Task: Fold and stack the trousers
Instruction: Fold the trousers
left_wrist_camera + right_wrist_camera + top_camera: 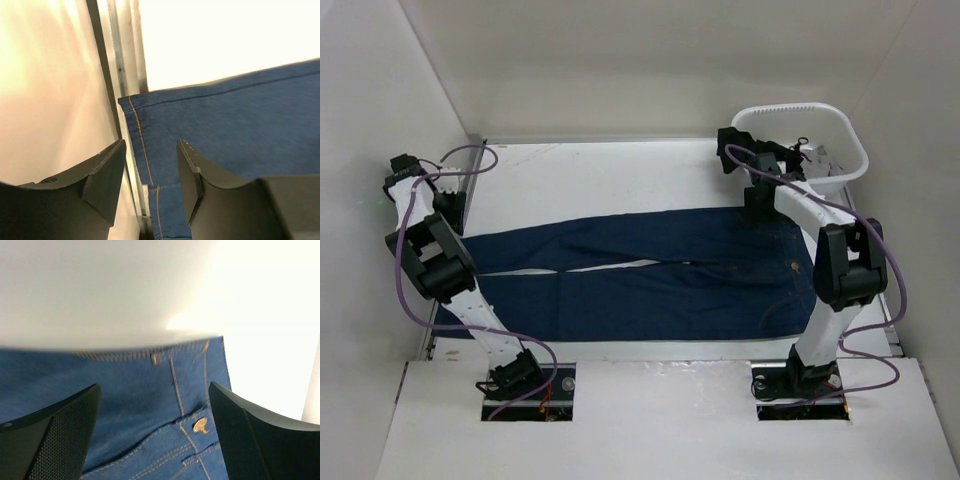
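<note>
The dark navy jeans [650,275] lie flat across the table, legs to the left and waistband to the right. My left gripper [450,212] hangs over the far leg's hem at the table's left edge. In the left wrist view it [150,172] is open and empty, with the orange-stitched hem [137,130] between the fingers. My right gripper [756,214] is over the far corner of the waistband. In the right wrist view it [155,432] is open and empty above the denim [125,395], with a brass rivet [201,425] close to the right finger.
A white plastic basket [840,150] stands at the back right, just behind the right arm. A metal rail [117,100] and the white side wall run along the table's left edge beside the hem. White walls enclose the back and sides.
</note>
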Available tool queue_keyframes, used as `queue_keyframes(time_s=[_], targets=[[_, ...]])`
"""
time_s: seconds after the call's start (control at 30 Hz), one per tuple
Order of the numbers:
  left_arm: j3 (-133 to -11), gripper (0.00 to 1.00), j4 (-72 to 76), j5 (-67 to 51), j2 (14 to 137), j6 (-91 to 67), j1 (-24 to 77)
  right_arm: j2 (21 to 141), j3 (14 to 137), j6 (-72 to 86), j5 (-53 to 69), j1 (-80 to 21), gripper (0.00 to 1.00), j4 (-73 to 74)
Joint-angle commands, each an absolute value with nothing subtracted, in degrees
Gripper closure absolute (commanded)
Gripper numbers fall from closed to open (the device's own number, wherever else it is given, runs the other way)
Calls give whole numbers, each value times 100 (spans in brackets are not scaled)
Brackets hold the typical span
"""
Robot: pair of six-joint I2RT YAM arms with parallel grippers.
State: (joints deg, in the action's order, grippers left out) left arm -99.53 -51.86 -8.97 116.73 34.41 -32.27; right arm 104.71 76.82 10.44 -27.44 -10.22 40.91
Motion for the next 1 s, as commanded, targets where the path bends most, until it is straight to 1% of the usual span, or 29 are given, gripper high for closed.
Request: queue_keyframes(time_s=[0.0, 0.13, 0.23, 0.37, 0.53, 0.67, 0.77, 0.87, 0.97], targets=[[-10002, 56, -5045, -563, 11909, 3260, -3300, 10538, 8322, 888, -2900, -822, 10, 3842], [-9827, 55, -4931, -527, 11760, 3419, -3318, 10775, 8867, 1010, -2865, -541, 13, 3700], [-9686, 55, -4843, -527, 11655, 3480, -3336, 10811, 9131, 941, -2691, -549, 14, 3674], [-9528, 54, -4799, -545, 11567, 3516, -3371, 10547, 9053, 651, -2101, -724, 13, 3445], [-9422, 54, -4737, -528, 11505, 3533, -3397, 10196, 9053, 659, -2171, -944, 13, 3542], [-9518, 54, -4685, -527, 11549, 3437, -3476, 10064, 8992, 747, -1916, -1120, 14, 3673], [-9562, 53, -4685, -536, 11628, 3349, -3485, 9757, 8387, 1815, -2013, -1217, 12, 3735], [-9598, 52, -4685, -527, 11838, 3331, -3459, 9265, 7150, 3519, -1776, -1261, 10, 3263], [-9703, 52, -4764, -501, 12128, 3314, -3415, 8738, 5875, 5206, -1731, -1375, 11, 2489]])
